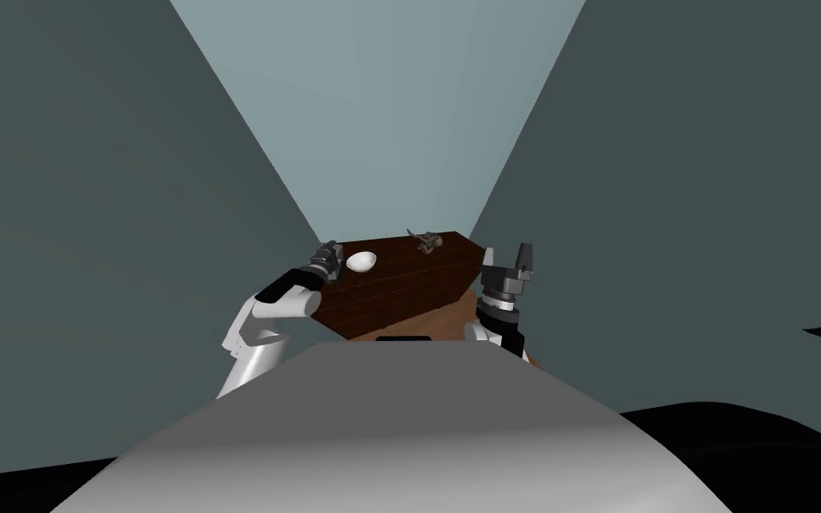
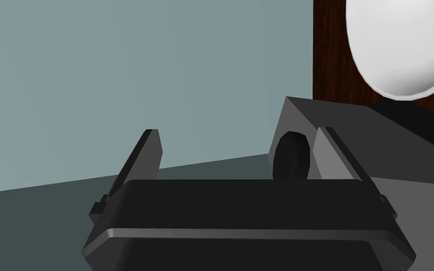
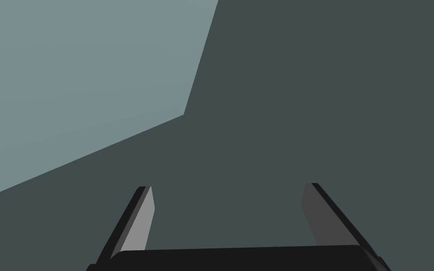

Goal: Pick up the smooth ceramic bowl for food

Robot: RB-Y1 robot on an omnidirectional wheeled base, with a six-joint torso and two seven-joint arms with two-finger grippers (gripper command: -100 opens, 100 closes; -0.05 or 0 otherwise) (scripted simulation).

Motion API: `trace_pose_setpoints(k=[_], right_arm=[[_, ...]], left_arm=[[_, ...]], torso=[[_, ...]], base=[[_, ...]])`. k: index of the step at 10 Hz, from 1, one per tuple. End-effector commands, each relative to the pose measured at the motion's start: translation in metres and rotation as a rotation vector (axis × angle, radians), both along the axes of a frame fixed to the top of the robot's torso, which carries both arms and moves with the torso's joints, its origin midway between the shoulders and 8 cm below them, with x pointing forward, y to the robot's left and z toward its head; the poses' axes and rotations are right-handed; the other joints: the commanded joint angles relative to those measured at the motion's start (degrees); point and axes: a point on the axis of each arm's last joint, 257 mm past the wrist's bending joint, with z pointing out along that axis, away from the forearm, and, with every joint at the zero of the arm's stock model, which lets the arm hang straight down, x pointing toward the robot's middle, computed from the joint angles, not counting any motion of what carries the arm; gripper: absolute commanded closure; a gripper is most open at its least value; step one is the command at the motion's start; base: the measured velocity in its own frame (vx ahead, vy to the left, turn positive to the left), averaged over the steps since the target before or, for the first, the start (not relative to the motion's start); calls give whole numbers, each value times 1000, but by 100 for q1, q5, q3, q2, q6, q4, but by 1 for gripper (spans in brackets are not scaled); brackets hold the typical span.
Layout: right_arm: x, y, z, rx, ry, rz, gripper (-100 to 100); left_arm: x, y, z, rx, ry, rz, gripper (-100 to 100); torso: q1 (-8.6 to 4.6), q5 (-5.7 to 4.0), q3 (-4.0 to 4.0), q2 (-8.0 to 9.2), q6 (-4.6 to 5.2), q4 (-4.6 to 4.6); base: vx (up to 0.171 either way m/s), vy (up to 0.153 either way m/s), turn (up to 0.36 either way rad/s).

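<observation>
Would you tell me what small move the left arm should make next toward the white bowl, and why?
Probably shift the left gripper sideways toward the white bowl before closing. Its fingers stand open, but the bowl sits on the dark wooden cabinet beyond one finger, not between them.

Dark brown wooden dresser (image 1: 400, 278) against pale blue-grey far wall (image 1: 382, 116); dark grey side walls (image 1: 88, 223); reddish-brown floor (image 1: 450, 317).

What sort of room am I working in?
Likely a narrow room or hallway: grey walls close in on both sides, and a dark wooden dresser carries a white bowl and a small greyish object.
</observation>
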Motion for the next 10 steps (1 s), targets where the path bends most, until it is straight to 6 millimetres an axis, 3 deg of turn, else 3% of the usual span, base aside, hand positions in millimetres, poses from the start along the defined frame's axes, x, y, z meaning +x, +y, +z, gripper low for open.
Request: trace_pose_setpoints(k=[1, 2, 4, 10], right_arm=[[0, 0, 0, 0, 0, 0, 0], [0, 0, 0, 0, 0, 0, 0], [0, 0, 0, 0, 0, 0, 0], [0, 0, 0, 0, 0, 0, 0]], left_arm=[[-2, 2, -11, -5, 46, 9, -100], [1, 8, -7, -9, 53, 16, -100], [-2, 11, -22, -14, 110, 27, -100], [-3, 26, -38, -35, 219, 62, -100]], torso=[[0, 0, 0, 0, 0, 0], [1, 0, 0, -1, -1, 0], [0, 0, -1, -2, 0, 0], [-1, 0, -2, -4, 2, -1]], base=[[-3, 1, 16], [-5, -5, -153], [-4, 0, -40], [0, -2, -76]])
